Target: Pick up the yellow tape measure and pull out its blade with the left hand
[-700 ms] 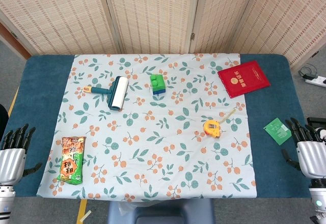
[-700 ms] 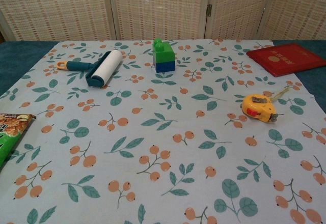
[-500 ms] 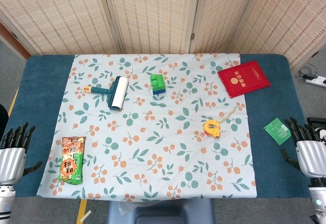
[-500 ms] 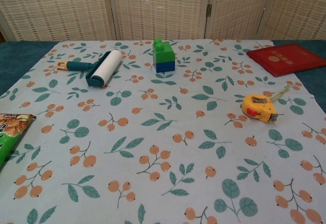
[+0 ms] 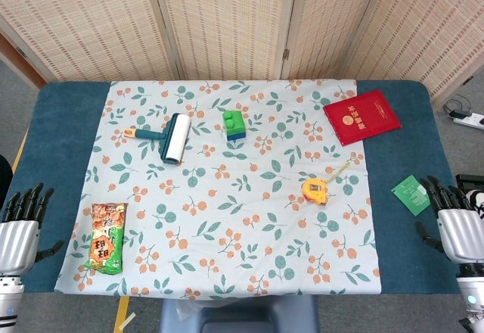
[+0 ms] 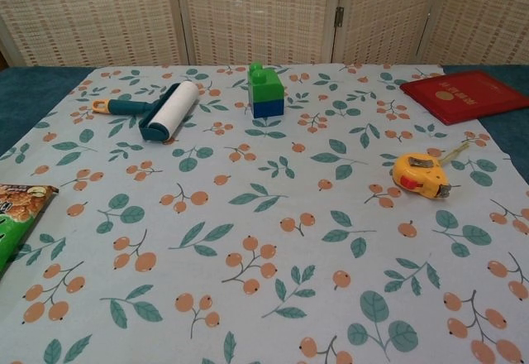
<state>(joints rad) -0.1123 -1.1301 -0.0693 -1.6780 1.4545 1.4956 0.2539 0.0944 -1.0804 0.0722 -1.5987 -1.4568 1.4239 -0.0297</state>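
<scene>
At the far left of the head view, the left hand (image 5: pixel 19 231), silver with black fingers, is being held level off the near table edge, its fingers spread apart and gripping nothing. Just beside it, an orange and green snack packet (image 5: pixel 107 238) is lying flat on the pale floral cloth (image 5: pixel 227 219). Further back, a teal-handled lint roller (image 5: pixel 169 137) and a green and blue toy brick stack (image 5: pixel 234 125) are resting well apart. The round yellow tape measure (image 6: pixel 421 174) is lying on its side towards the right of the cloth, untouched, a short length of blade seemingly showing. A red booklet (image 5: pixel 361 116) and a small green card (image 5: pixel 413 194) are lying beyond. The right hand (image 5: pixel 458 227) is likewise being held off the table, fingers apart and empty; both appear parked, the reach judged not yet begun
</scene>
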